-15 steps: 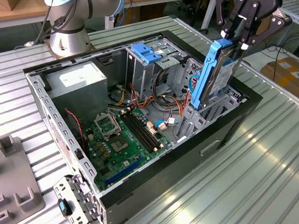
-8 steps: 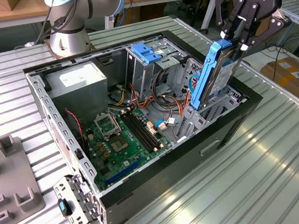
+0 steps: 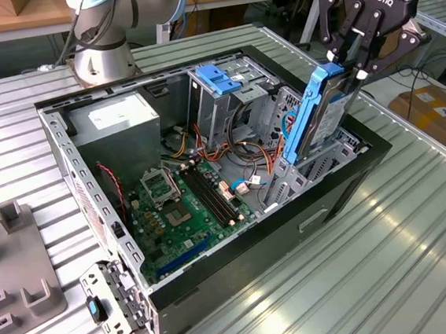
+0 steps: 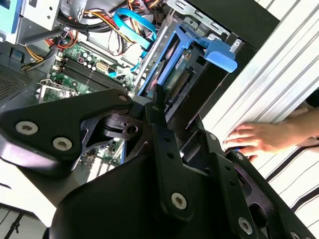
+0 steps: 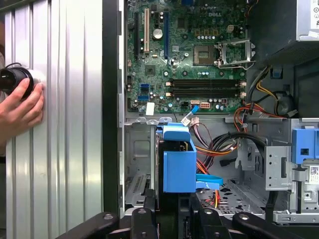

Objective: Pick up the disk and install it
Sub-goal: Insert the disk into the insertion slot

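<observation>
The disk (image 3: 330,117), silver metal with blue side rails, stands on edge with its lower end inside the drive bay at the end of the open computer case (image 3: 344,195) on the exterior view's right. My gripper (image 3: 348,72) comes down from above and is shut on the disk's upper end. In the second wrist view the disk (image 4: 175,59) points away from the black fingers (image 4: 158,107) toward the bay. In the first wrist view its blue rail end (image 5: 179,167) sits just beyond the fingers (image 5: 149,201).
Inside the case lie the motherboard (image 3: 183,198), a grey power-supply box (image 3: 116,122), a drive cage with a light-blue latch (image 3: 218,77) and loose cables (image 3: 242,161). A person's hand (image 5: 20,107) rests on the ribbed table beside the case. A grey fixture (image 3: 11,266) sits at the exterior view's left.
</observation>
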`<control>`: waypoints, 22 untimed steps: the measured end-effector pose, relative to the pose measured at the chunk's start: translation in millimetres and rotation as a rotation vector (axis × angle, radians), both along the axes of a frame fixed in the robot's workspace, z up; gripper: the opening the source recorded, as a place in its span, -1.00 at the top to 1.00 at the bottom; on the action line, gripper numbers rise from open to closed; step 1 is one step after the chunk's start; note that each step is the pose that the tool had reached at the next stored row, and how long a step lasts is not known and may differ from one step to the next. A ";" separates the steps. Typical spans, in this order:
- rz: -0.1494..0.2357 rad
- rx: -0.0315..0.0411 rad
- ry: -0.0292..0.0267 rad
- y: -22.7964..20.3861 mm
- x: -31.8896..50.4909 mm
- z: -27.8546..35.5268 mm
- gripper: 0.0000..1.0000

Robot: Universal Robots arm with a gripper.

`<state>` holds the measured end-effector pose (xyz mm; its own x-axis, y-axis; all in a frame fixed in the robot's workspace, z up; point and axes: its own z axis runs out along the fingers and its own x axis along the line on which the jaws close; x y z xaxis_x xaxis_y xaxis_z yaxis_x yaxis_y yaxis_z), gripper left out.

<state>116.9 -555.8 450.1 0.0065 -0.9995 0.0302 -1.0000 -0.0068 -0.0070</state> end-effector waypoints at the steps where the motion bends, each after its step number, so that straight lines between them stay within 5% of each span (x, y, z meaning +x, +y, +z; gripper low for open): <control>1: 0.000 0.0000 0.0000 0.0 0.0 -3.9 0.30; 15: 0.000 0.0000 0.0000 0.0 0.0 -36.5 0.30; 22: 0.000 0.0000 0.0000 0.0 0.0 -57.7 0.30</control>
